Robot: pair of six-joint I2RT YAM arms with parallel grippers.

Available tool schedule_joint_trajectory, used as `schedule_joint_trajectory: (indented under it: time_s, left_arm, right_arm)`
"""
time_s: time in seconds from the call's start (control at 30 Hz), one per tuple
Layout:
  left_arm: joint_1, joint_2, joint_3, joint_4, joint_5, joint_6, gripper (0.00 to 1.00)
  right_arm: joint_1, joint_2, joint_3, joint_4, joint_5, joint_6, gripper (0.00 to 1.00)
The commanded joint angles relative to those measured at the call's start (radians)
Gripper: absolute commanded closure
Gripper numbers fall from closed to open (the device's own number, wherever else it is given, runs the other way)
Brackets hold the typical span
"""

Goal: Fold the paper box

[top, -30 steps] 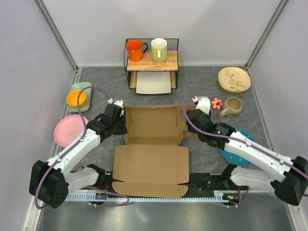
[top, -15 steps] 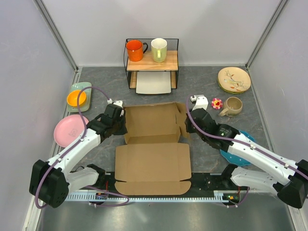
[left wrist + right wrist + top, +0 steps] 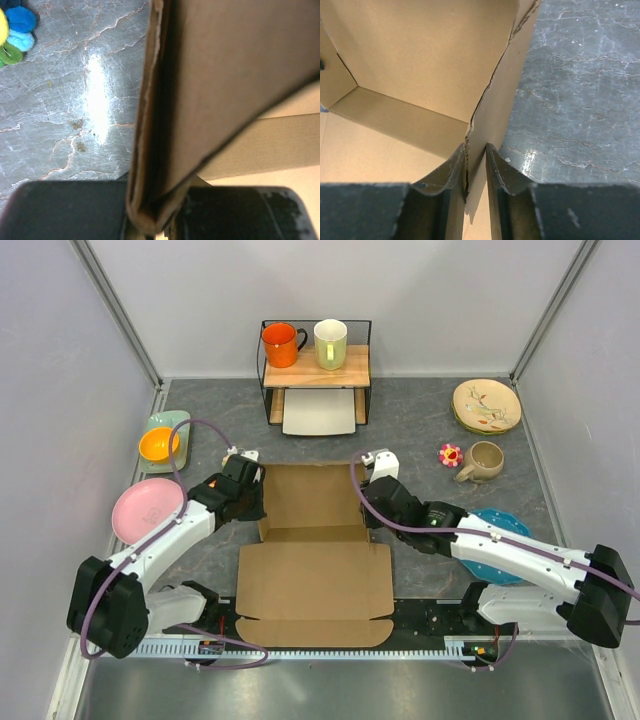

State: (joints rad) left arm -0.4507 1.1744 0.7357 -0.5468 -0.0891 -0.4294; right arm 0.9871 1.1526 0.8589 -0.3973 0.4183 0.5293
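The brown paper box lies in the middle of the table, its far half raised into a shallow tray and its near flap flat. My left gripper is shut on the box's left wall, whose doubled edge fills the left wrist view between the dark jaws. My right gripper is shut on the box's right wall. In the right wrist view both fingers pinch that upright wall from either side, with the box's inside to the left.
A wire shelf with an orange mug, a pale mug and a white tray stands at the back. An orange bowl and pink plate lie left. A patterned plate, a beige cup, a flower toy and a blue plate lie right.
My right gripper has moved left, pushing the box's right wall upright and inward. The raised half of the box has become narrower. My left gripper has stayed at the left wall.
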Motion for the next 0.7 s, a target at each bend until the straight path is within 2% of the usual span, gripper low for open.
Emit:
schedule_joint_trajectory:
  time_s: [0.0, 0.03, 0.07, 0.17, 0.27, 0.37, 0.57, 0.63, 0.67]
  left_arm:
    - [-0.003, 0.022, 0.045, 0.068, 0.04, 0.007, 0.98]
    - [-0.003, 0.025, 0.045, 0.073, 0.038, 0.012, 0.98]
    - [-0.003, 0.031, 0.047, 0.074, 0.038, 0.015, 0.98]
    - [-0.003, 0.036, 0.045, 0.082, 0.034, 0.023, 0.98]
    - [-0.003, 0.039, 0.042, 0.085, 0.028, 0.027, 0.98]
    - [-0.003, 0.034, 0.034, 0.087, 0.025, 0.029, 0.98]
    - [-0.003, 0.025, 0.024, 0.087, 0.02, 0.032, 0.98]
    - [-0.003, 0.022, 0.022, 0.087, 0.02, 0.034, 0.98]
    - [-0.003, 0.021, 0.022, 0.088, 0.02, 0.034, 0.98]
  right_arm:
    - [0.027, 0.021, 0.02, 0.061, -0.039, -0.006, 0.68]
    - [0.027, 0.019, 0.025, 0.054, -0.036, -0.009, 0.64]
    - [0.027, 0.016, 0.028, 0.045, -0.02, -0.011, 0.54]
    - [0.027, -0.01, 0.046, 0.015, 0.029, -0.02, 0.39]
    - [0.027, -0.047, 0.083, -0.018, 0.065, -0.046, 0.29]
    - [0.028, -0.086, 0.138, -0.061, 0.12, -0.075, 0.23]
    - [0.016, -0.22, 0.218, -0.078, 0.293, -0.123, 0.18]
    - [-0.002, -0.252, 0.232, -0.092, 0.388, -0.106, 0.19]
    - [-0.045, -0.254, 0.236, -0.107, 0.405, -0.074, 0.24]
